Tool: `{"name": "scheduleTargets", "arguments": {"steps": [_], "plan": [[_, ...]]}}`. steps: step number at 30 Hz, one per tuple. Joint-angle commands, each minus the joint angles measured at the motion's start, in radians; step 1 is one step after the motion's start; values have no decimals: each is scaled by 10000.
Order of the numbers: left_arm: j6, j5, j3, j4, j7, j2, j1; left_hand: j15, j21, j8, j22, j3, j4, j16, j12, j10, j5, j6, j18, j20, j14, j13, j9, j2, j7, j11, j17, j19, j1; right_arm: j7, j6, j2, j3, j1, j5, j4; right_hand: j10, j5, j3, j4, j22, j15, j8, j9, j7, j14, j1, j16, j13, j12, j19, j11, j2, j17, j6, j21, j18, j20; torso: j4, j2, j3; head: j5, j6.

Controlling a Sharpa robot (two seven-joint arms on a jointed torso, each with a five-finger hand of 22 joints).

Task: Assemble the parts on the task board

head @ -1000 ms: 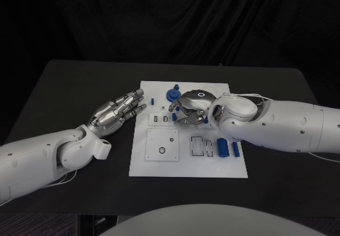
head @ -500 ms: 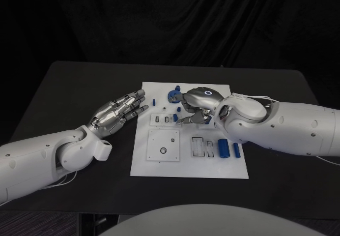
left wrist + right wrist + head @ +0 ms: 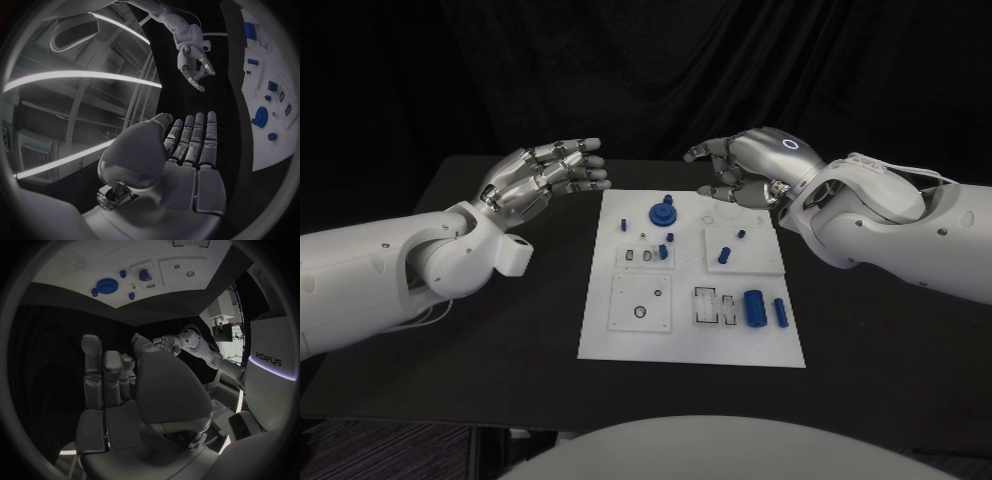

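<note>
A: Changed since a second ago?

B: Plenty. Right hand (image 3: 744, 170) lifted off the task board (image 3: 692, 345), now raised beyond its far edge, fingers loosely curled, holding nothing visible. Earlier pressed down among the parts near the board's far middle.

A: And the left?

B: Left hand (image 3: 545, 173) also raised, up from beside the board's left edge to past its far left corner. Fingers straight and close together, palm bare, nothing held.

A: Where are the parts?

B: All on the board. Round blue gear (image 3: 662, 213) at the far edge, small blue pegs (image 3: 727, 254) in the middle blocks, blue cylinder (image 3: 754, 306) lying near the right side.

A: Meaning for the task?

B: Probably one placement just finished, both hands drawn clear. Cylinder lying loose, so likely more assembling ahead.
</note>
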Motion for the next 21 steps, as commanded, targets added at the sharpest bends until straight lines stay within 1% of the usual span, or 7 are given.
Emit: {"name": "scheduleTargets", "arguments": {"steps": [1,5,10,11,14,18,21], "plan": [[-363,-719,12,-232,-1433,243,214,242,491,168,251,421,194,1046,778,-61,-280,14,-280,64,15,566,10,-253,235,272,412,356,-107,348,-165,-101,-8,18,838,-158,273,143,103,-44,800,-7,57,-42,4,175,102,172,72,132,152,-3,81,111,46,239,-11,-17,-158,-334,185,52,-2],[-292,-1918,12,-713,-2438,653,394,169,1453,762,743,344,856,2889,2182,562,-1551,528,-200,74,635,1594,137,-457,525,252,1098,1515,-413,339,-66,-172,-12,2,1044,-364,679,238,152,-23,889,-35,135,-79,12,387,92,400,201,313,384,-23,112,282,105,697,-72,-41,-237,-497,318,83,-2],[-944,-4419,12,-1138,-3869,1181,493,-637,3491,2125,1981,-317,1669,6148,4520,1658,-2494,1176,236,-276,1861,3889,506,-508,804,-583,2732,2787,-767,342,-44,-161,-14,-14,1141,-684,1180,301,183,5,961,-80,259,-118,1,595,64,589,361,527,610,-63,90,418,238,1106,-125,-85,-324,-626,456,148,-2],[-1092,-4840,13,-1162,-4172,1261,501,-909,4409,2613,2550,-503,1683,7160,5932,3836,-2701,1453,391,-402,2619,5993,773,-443,740,-853,3223,3327,-871,346,-50,-153,-15,-17,1148,-735,1284,324,193,8,976,-88,298,-122,6,637,64,627,394,571,655,-69,85,446,296,1192,-137,-94,-351,-638,484,177,-2],[-1544,-6219,13,-1163,-5598,1563,518,-1182,6129,3650,3834,-862,1657,8749,7426,6664,-2876,1368,477,-522,5263,9174,1632,-405,565,-1068,6491,3395,-906,380,-68,-155,-15,-39,1165,-880,1447,371,205,18,1002,-98,349,-135,14,701,54,686,450,637,724,-72,70,492,373,1332,-158,-106,-402,-654,534,138,-2],[-1609,-7368,13,-1087,-7345,1883,526,-1252,7313,4292,4776,-1504,1577,9558,8380,9238,-3595,686,584,-528,8111,11572,2515,-860,589,-1099,9766,3582,-1296,428,-97,-238,-15,-80,1173,-941,1578,563,245,1,1019,-111,307,-224,28,766,82,718,432,664,794,-77,-6,503,252,1450,-175,-123,-416,-644,559,-18,-2],[-1627,-7900,13,-1010,-8466,2117,529,-1407,8268,4669,6039,-1718,1573,9808,8833,10685,-3784,949,433,-650,9745,12785,2958,-824,427,-1264,11747,4638,-1621,448,-92,-314,-15,-113,1176,-967,1763,719,302,-22,1047,-120,307,-267,32,828,126,779,493,726,856,-82,-25,555,210,1596,-195,-134,-434,-622,548,-80,-2]]}}
